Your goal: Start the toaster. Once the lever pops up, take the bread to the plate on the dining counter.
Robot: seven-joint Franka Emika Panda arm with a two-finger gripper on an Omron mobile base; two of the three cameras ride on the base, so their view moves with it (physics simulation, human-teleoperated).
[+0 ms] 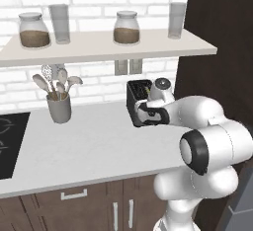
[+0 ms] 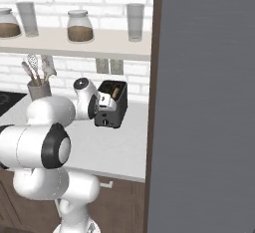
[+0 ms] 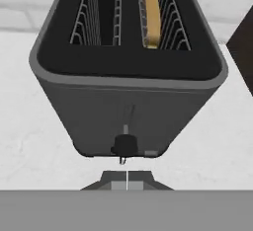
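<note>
Gripper point(image 3: 127, 175) closed, empty, low centre frame, just before the toaster point(image 3: 128, 101) front lever, likely to back away from it. Bread point(image 3: 151, 20) sits in the upper-right slot.

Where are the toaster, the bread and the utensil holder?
toaster point(image 3: 99, 106), hand view, front wall.
bread point(image 3: 151, 20), hand view, face of the slice in the right slot.
utensil holder point(image 1: 59, 109), left base view, side of the cup.
</note>
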